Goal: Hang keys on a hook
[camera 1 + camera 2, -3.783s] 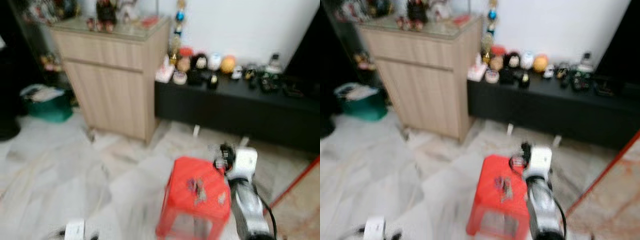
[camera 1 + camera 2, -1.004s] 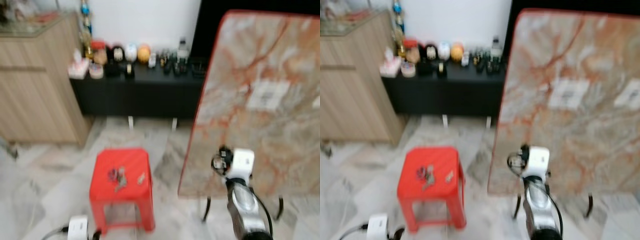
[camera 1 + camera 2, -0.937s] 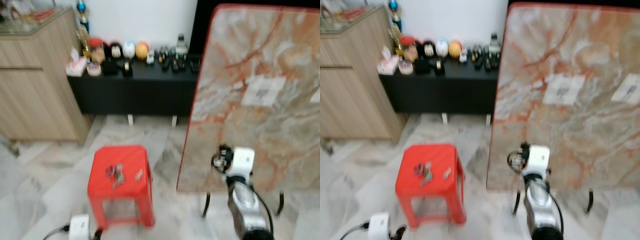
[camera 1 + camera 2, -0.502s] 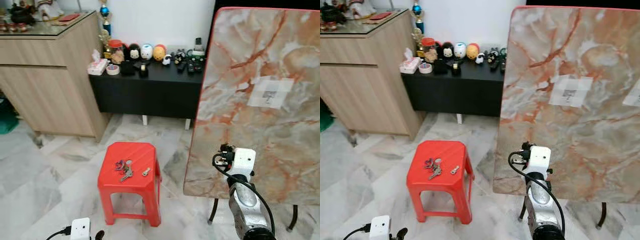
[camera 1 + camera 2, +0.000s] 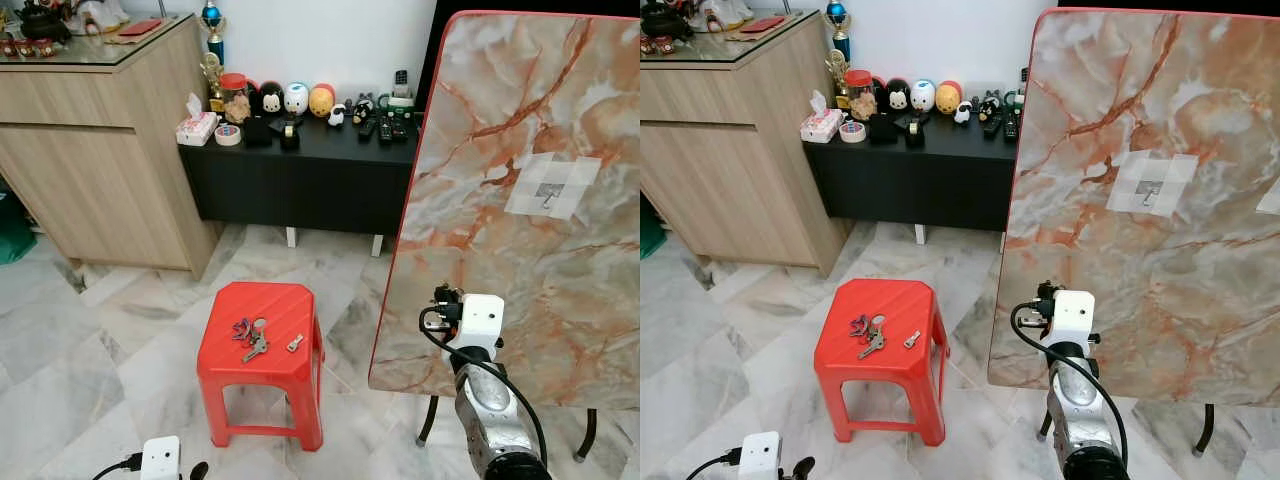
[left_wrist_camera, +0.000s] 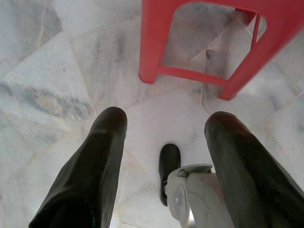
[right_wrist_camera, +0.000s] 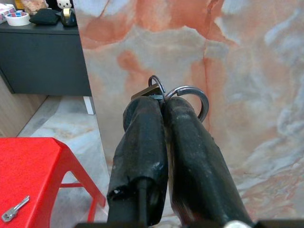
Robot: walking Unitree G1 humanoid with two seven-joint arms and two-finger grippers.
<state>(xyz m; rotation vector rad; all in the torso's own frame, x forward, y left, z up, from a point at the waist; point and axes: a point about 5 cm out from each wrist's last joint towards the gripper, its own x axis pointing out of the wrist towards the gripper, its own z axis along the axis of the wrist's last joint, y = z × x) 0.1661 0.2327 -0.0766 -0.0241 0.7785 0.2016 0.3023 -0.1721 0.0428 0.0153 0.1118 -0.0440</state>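
While its two black fingers are pressed together around a key ring, the right gripper (image 7: 164,102) is raised in front of the upright marble tabletop (image 5: 1160,200), with the metal rings of the held keys (image 7: 183,95) sticking out just past its fingertips and the marbled surface close behind them. Up the board from this gripper and toward its right sits a small hook (image 5: 1148,192) on a pale taped square, well apart from the held rings. Down and to the gripper's left stands a red stool (image 5: 845,350), on whose seat lie a second bunch of keys (image 5: 868,333) and, just beside them, a single loose key (image 5: 910,340); that lone key also shows on the stool's corner in the right wrist view (image 7: 14,209). Beyond the stool, a low black cabinet (image 5: 300,190) carries small figurines and remotes, next to a wooden sideboard (image 5: 100,150). The left gripper (image 6: 161,123) hangs low over the marble floor (image 6: 47,61), its fingers spread wide with nothing between them, the stool's legs just ahead of its tips
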